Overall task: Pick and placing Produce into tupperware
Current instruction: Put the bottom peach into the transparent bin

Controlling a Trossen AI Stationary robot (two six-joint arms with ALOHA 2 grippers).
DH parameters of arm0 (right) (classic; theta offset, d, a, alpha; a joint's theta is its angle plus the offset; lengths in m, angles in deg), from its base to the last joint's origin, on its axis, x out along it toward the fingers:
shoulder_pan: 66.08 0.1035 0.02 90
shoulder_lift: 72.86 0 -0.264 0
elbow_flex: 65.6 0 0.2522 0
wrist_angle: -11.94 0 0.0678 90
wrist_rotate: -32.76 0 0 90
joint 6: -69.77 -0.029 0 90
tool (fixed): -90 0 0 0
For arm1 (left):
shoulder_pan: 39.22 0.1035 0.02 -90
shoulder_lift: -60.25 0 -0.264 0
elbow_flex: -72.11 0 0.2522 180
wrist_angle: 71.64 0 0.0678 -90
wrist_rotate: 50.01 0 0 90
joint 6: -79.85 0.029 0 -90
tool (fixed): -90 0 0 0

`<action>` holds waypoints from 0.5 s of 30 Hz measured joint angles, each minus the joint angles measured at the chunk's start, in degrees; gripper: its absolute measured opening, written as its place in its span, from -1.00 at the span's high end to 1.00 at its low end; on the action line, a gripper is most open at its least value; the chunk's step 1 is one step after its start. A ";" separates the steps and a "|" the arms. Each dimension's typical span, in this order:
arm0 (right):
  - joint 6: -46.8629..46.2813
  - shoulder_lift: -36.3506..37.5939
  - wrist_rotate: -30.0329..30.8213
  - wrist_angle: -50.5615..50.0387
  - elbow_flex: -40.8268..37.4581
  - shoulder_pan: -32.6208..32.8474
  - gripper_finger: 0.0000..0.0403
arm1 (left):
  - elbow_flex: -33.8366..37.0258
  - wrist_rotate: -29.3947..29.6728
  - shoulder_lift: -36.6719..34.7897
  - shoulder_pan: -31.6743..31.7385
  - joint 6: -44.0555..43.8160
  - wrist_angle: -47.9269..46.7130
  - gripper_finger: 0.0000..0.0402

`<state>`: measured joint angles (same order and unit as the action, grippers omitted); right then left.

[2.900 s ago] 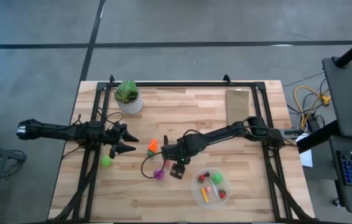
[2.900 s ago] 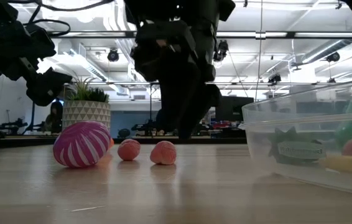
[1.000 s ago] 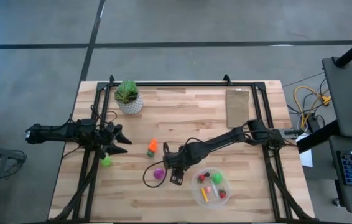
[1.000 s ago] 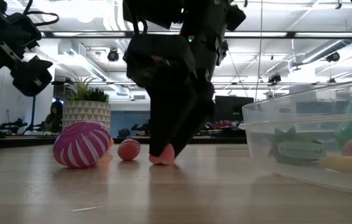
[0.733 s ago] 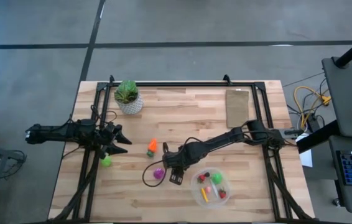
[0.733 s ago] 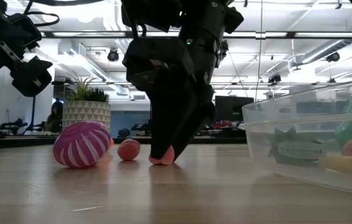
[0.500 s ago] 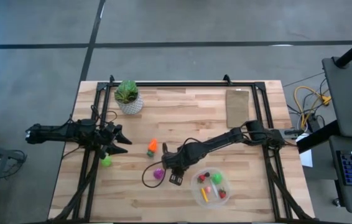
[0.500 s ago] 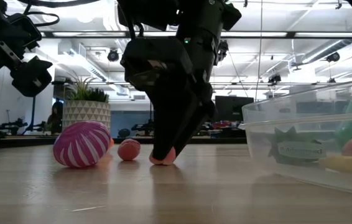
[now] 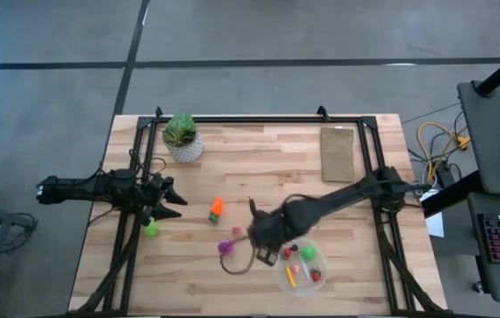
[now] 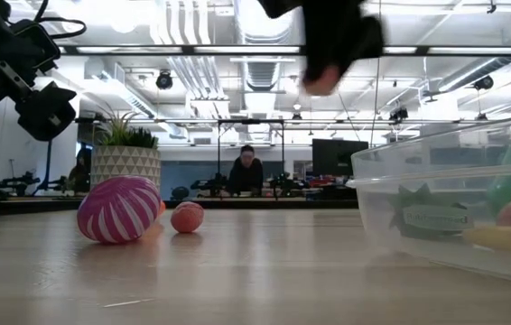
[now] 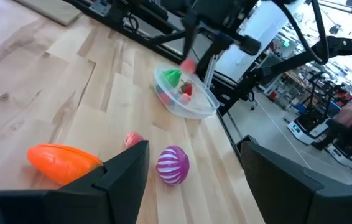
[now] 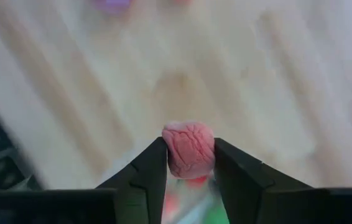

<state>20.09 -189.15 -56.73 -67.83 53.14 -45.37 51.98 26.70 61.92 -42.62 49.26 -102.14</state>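
The clear round tupperware (image 9: 299,267) sits near the table's near edge with several produce pieces inside; it also fills the right of the low view (image 10: 454,217). My right gripper (image 9: 266,243) hovers just left of its rim, shut on a small pink piece (image 12: 188,144). On the wood lie a magenta striped piece (image 9: 224,246), another pink bit (image 9: 237,231), an orange carrot (image 9: 215,208) and a green ball (image 9: 150,230). My left gripper (image 9: 172,200) waits open above the table's left side, beside the green ball. My right gripper pinches the pink piece (image 12: 188,140) between its two fingers (image 12: 151,168), one on each side. The fingers point down from above. The piece is lifted well clear of the table, high in the low view (image 10: 319,79).
A potted plant (image 9: 181,137) stands at the far left corner and a flat tan board (image 9: 337,152) lies at the far right. Black frame rails (image 9: 135,177) run along both sides. A person (image 10: 247,171) sits in the room beyond the table.
My right gripper, down on the table around one pink piece, has risen with it and moved toward the tupperware on the right and near side. The pink piece is lifted clear; the other pink bit and the striped piece stayed put.
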 joint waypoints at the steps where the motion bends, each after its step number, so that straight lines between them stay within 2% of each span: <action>1: -1.81 0.13 -1.26 -0.27 -0.75 1.11 0.40 | 0.02 0.00 -0.02 0.00 0.00 -0.12 -0.20; 5: -9.70 -0.74 -5.45 0.83 -3.69 5.24 0.38 | 0.02 0.00 0.04 0.00 -0.14 -0.10 -0.20; 9: -17.60 -1.28 -4.42 0.85 -5.40 7.97 0.39 | 0.02 0.02 0.00 0.00 -0.80 0.73 -0.20; 15: -24.18 -1.91 -5.74 0.89 -8.76 8.12 0.30 | 0.02 0.00 0.09 0.00 -3.61 12.76 -0.20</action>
<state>-4.09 -191.06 -62.46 -66.94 44.38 -37.25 52.00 26.69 62.01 -42.62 45.66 -89.38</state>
